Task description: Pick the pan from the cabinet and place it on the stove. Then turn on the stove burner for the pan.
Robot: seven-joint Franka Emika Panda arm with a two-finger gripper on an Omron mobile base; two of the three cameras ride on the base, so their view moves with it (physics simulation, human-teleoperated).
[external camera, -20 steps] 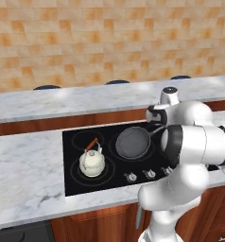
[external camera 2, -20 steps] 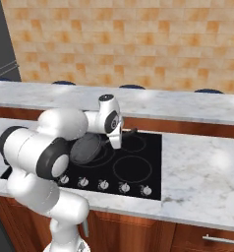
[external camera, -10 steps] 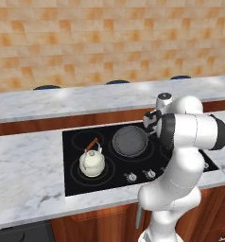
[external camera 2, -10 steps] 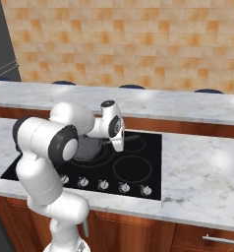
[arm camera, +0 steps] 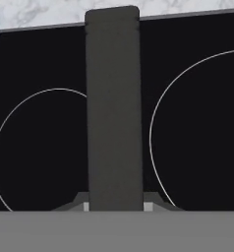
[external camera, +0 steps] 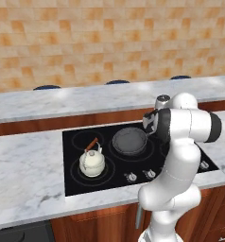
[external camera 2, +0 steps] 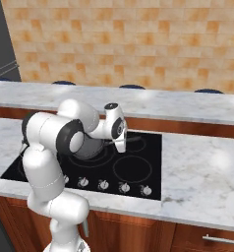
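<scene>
Pan [external camera: 129, 141] now sits on stove [external camera: 76, 182] ring — arm has swung aside; fingers [arm camera: 149, 205] clamp its handle [arm camera: 113, 108]; release, then knob.

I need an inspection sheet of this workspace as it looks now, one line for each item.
Surface: black glass stove set in a marble counter.
Job's things: pan sits on the middle burner ring; knobs in a front row.
Clutter: white kettle on the front left ring.
Gripper: gripper shut on the pan handle.
Cables: nothing seen.
Surroundings: tan tile wall, raised marble ledge behind.
</scene>
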